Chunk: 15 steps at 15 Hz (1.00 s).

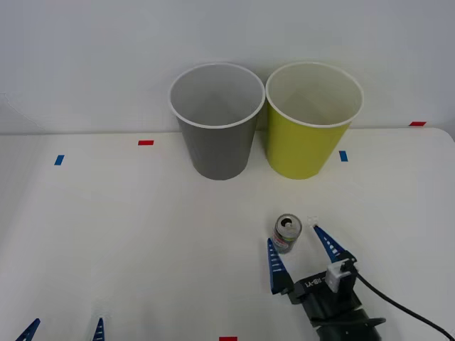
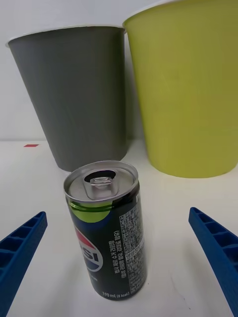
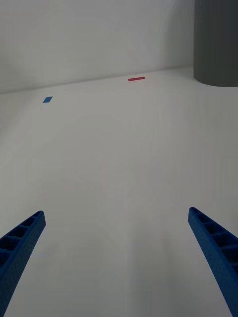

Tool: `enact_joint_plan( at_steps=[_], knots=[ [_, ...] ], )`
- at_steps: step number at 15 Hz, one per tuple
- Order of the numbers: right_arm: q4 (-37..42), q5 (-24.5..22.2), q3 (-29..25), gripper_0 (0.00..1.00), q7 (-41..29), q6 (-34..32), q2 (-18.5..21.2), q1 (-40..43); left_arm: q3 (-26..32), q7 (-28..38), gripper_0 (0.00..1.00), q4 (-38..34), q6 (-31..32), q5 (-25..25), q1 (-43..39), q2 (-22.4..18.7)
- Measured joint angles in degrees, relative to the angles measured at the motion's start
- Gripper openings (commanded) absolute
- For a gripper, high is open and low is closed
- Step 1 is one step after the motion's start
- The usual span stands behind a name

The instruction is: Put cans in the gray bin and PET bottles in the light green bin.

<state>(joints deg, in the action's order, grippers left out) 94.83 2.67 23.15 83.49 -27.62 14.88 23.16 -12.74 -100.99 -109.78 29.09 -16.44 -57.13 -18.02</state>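
A small dark can [image 1: 287,233] with a silver top stands upright on the white table [image 1: 128,234], in front of the two bins. My right gripper [image 1: 302,254] is open just in front of it, one blue finger [image 2: 22,247] on each side, and neither touches the can [image 2: 106,233]. The gray bin [image 1: 217,121] stands at the back centre, and the light green bin [image 1: 313,121] is right beside it. Both bins [image 2: 74,94] [image 2: 186,89] rise behind the can. My left gripper [image 1: 65,332] is open at the near left edge, over bare table. PET bottles are out of view.
Small red tape marks [image 1: 146,142] and blue tape marks [image 1: 59,160] dot the tabletop. A white wall runs behind the bins. The gray bin's side [image 3: 215,44] shows far ahead of the left gripper [image 3: 116,214]. A black cable [image 1: 405,309] trails from the right wrist.
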Motion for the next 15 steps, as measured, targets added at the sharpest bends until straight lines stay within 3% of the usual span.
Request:
enact_joint_plan(
  at_steps=[15],
  knots=[
    [0.0,-1.1,-0.6,1.00,2.9,6.2,-1.3,-3.6,0.0,0.0,1.00,0.0,0.0,0.0,0.0,0.0]
  ],
)
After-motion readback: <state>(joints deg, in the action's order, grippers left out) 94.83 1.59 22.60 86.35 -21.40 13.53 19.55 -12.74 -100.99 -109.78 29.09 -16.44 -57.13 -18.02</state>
